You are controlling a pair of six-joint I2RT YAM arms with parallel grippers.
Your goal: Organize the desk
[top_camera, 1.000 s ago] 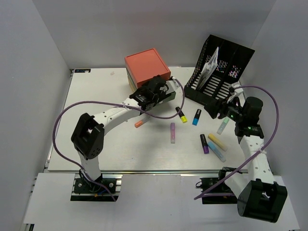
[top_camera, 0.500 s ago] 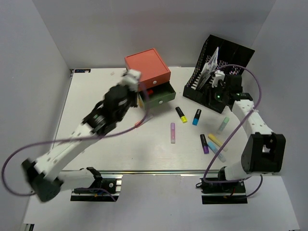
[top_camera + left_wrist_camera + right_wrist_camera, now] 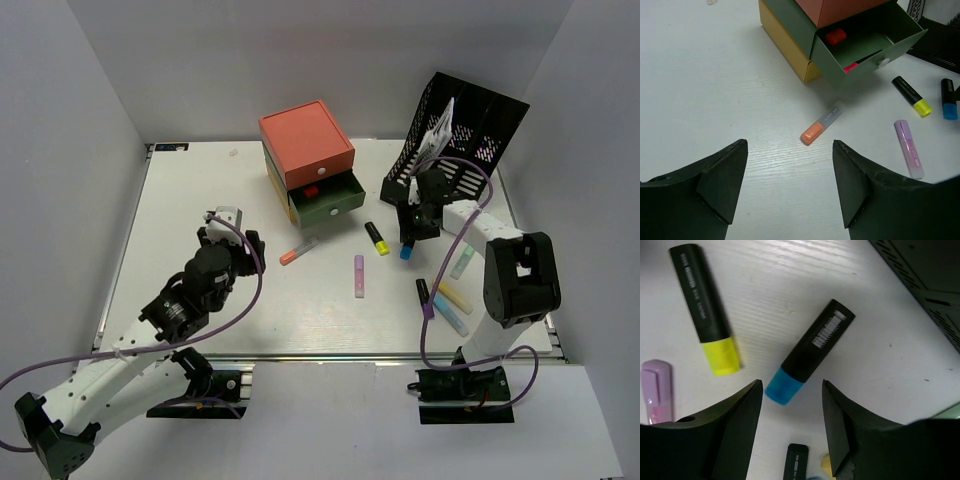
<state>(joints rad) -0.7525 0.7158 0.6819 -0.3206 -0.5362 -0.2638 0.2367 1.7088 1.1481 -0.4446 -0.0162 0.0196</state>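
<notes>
Matt white finish on surface (image 3: 715, 100), with fine wood-like grain lines. Bare metal look on front rail (image 3: 330, 357). Smooth matt black plastic barrels on blue-capped highlighter (image 3: 807, 352) and yellow-capped highlighter (image 3: 705, 307), both with printed labels. Smooth matt walls on green drawer (image 3: 905, 42); card or plastic unclear. Perforated black rack (image 3: 470, 125). Dull black plastic on fingers (image 3: 720, 175) of left hand (image 3: 790, 144).

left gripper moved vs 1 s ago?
Yes. The left gripper has pulled back from the drawer unit, toward the near-left of the desk. It is now open, short of the orange highlighter.
</notes>
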